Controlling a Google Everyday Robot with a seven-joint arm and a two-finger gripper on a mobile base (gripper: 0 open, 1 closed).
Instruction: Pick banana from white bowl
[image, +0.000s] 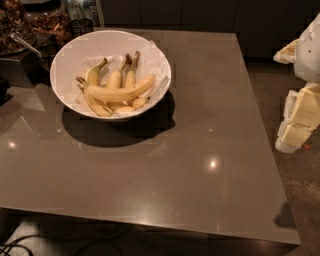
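Observation:
The white bowl (67, 55), lined with crinkled white paper, stands on the far left part of the grey table (200, 150). Several bananas lie in it. The longest banana (120, 92) lies crosswise on top of the others, with its dark stem to the left and its blunt tip to the right. My gripper (297, 127) hangs with the white and pale yellow arm at the right edge of the view. It is beyond the table's right side, far from the bowl, and holds nothing that shows.
Shorter bananas (115, 80) lie under and behind the long one. Dark containers with food and a metal spoon (25, 45) stand at the back left, next to the bowl. Dark cabinets run behind the table. The floor shows at the right.

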